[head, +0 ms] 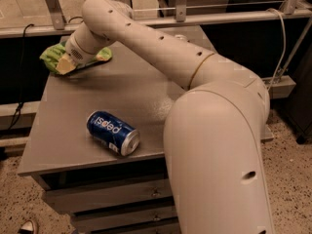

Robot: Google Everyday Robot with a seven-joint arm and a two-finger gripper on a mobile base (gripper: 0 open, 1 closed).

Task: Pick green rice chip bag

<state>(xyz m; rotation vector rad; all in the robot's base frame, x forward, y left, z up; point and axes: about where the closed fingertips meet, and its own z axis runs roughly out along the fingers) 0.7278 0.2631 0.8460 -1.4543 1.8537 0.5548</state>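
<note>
The green rice chip bag point(50, 57) lies at the far left corner of the grey table point(122, 96). It is bright green and crinkly, and part of it sticks out on the right of the wrist. My gripper point(66, 64) reaches down onto the bag from the right and covers its middle. The cream arm point(161, 52) stretches from the near right across the table to the bag.
A blue Pepsi can point(112, 132) lies on its side near the table's front edge. Metal rails point(204, 17) run behind the table. Drawers point(112, 199) sit under the tabletop. The arm's large near link point(219, 165) hides the table's right side.
</note>
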